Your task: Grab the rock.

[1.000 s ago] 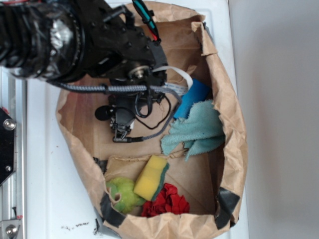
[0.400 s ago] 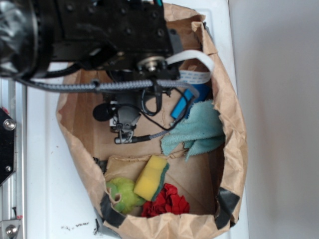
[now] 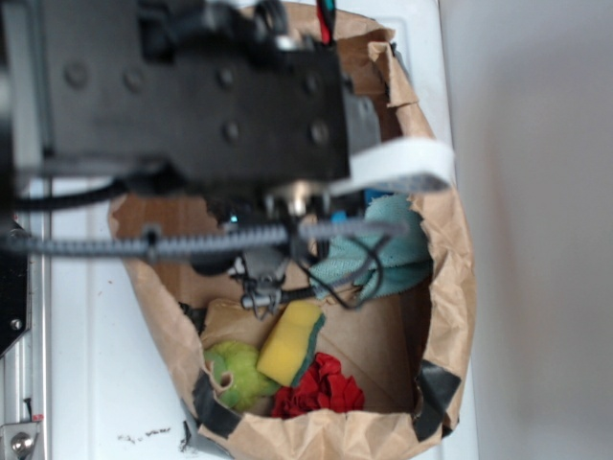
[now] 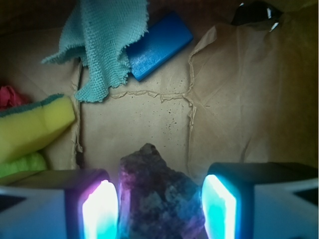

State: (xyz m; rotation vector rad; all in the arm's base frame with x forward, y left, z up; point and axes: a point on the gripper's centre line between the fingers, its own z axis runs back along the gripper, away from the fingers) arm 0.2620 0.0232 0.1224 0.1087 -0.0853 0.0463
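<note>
Between the end effector's (image 4: 159, 209) spread pads sits the rock (image 4: 160, 199).

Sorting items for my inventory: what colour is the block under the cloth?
Bright blue block, clearest in the wrist view.

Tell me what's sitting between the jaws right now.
The rock sits between the gripper jaws, which stand open on either side of it with narrow gaps. The wrist view shows this; the exterior view hides it behind the arm.
</note>
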